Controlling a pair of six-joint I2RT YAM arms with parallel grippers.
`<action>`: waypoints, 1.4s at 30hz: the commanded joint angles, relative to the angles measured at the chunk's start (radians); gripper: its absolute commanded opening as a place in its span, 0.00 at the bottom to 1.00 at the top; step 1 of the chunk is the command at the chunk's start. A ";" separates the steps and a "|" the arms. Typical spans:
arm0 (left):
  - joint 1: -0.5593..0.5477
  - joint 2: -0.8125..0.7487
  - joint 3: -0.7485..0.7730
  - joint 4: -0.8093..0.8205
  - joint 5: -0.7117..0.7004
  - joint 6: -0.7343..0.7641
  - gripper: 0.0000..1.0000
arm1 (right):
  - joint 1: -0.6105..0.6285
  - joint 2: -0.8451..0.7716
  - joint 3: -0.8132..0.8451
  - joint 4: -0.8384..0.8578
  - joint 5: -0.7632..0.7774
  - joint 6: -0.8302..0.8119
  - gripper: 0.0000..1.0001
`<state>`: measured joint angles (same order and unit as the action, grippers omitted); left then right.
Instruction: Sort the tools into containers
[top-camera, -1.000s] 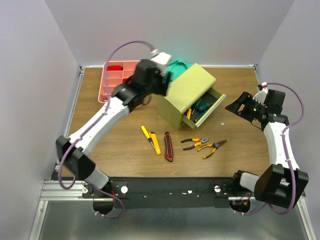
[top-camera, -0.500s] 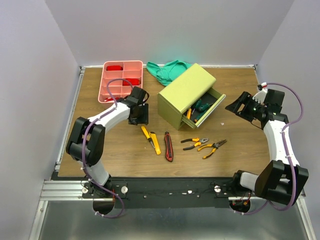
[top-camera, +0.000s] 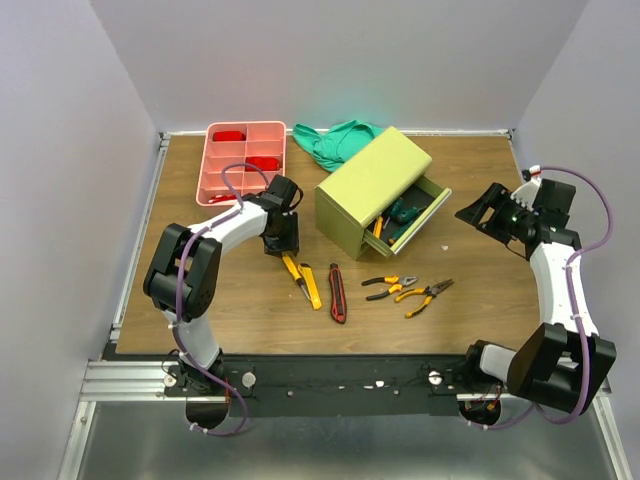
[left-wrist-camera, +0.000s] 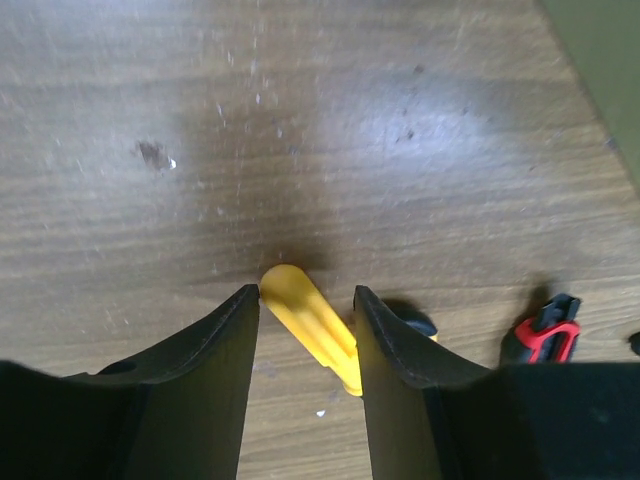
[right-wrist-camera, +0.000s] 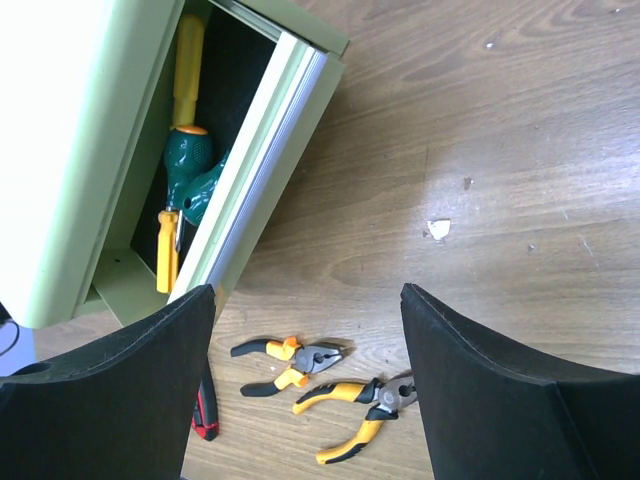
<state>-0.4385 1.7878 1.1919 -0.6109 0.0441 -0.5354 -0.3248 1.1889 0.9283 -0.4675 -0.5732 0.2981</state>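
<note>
Left pincer (left-wrist-camera: 306, 296) stands with fingers apart, straddling the rounded end of the yellow tool (left-wrist-camera: 315, 330), which lies on the tabletop (left-wrist-camera: 300, 120) left of centre. The red-black knife (top-camera: 337, 293) lies near it. Right pincer (right-wrist-camera: 305, 292), spread wide and empty, hangs near the right edge beside the olive chest (top-camera: 372, 190), whose open drawer (top-camera: 418, 222) holds screwdrivers (right-wrist-camera: 195, 165). The pliers (top-camera: 390, 287) lie between the chest and the near edge.
</note>
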 joint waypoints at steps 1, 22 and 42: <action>-0.008 -0.022 -0.026 -0.038 0.003 -0.020 0.52 | -0.013 -0.009 -0.009 0.003 -0.005 0.001 0.82; 0.026 -0.149 0.256 -0.079 0.053 0.147 0.00 | -0.028 -0.029 -0.019 0.001 0.003 -0.002 0.82; -0.313 0.082 0.841 0.172 0.489 0.420 0.00 | -0.030 0.011 0.017 0.009 0.004 0.006 0.82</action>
<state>-0.6373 1.7901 1.9713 -0.3847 0.4740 -0.2623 -0.3481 1.2190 0.9253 -0.4641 -0.5732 0.3031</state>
